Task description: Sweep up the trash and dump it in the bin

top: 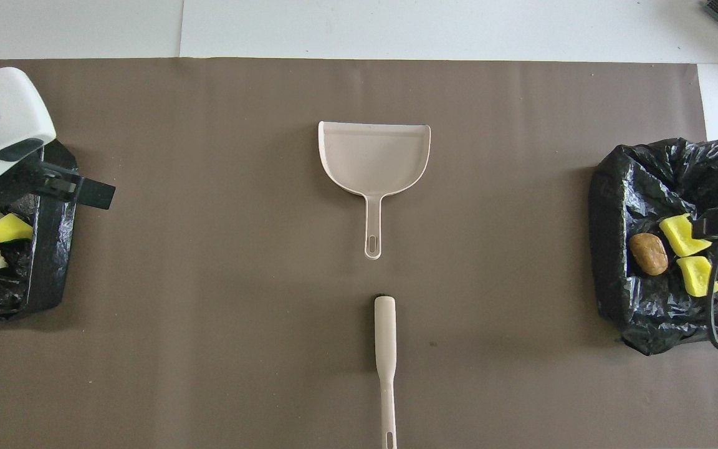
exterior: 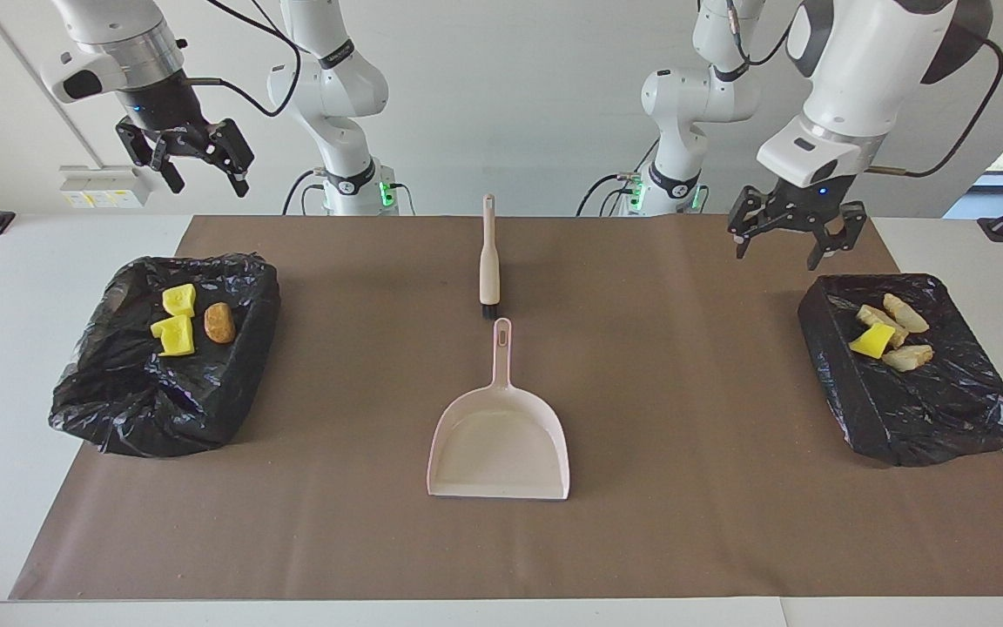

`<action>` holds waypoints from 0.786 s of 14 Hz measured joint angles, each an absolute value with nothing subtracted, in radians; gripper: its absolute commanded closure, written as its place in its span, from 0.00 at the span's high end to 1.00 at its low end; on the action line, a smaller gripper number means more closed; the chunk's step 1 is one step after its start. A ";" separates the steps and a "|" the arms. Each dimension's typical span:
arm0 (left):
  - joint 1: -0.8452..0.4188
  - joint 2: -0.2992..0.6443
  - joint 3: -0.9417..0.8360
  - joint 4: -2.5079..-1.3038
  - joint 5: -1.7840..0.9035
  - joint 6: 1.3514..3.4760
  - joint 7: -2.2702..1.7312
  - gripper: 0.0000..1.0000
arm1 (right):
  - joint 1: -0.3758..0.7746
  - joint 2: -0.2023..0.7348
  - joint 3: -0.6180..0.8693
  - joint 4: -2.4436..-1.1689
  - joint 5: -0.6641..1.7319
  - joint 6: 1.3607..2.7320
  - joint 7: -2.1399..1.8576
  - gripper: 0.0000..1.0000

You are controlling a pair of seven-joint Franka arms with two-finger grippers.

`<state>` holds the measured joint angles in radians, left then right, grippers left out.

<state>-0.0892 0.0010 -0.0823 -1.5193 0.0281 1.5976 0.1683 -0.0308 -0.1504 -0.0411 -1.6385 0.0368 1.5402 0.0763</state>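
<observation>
- All the trash lies in two bins: three pieces in one bin, four in the other bin.
- Left tool and right tool hang wide, empty.
- Risk: a dropping arm could tip a bin, spilling scraps onto the surface.

No text or label can be read.

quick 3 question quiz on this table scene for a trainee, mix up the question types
1. True or false: the dustpan lies empty on the mat.
2. Which is nearer to the robots, the brush or the dustpan?
3. The left hand is: A) shut on the brush B) open, raised by the bin at the left arm's end C) resting in the dustpan

Key: 1 true. 2 the brush. 3 B. The right hand also hangs open in the air, holding nothing.
</observation>
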 measured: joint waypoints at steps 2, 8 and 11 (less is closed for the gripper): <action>-0.063 0.002 -0.082 -1.456 0.023 1.526 0.189 1.00 | -0.025 -0.150 -0.042 -1.639 0.037 1.540 0.076 1.00; -0.033 0.008 -0.083 -1.392 0.007 1.479 0.193 1.00 | 0.026 -0.149 -0.071 -1.639 0.026 1.540 0.076 1.00; -0.033 0.003 -0.082 -1.392 0.006 1.456 0.192 1.00 | 0.045 -0.149 -0.084 -1.639 0.023 1.540 0.076 1.00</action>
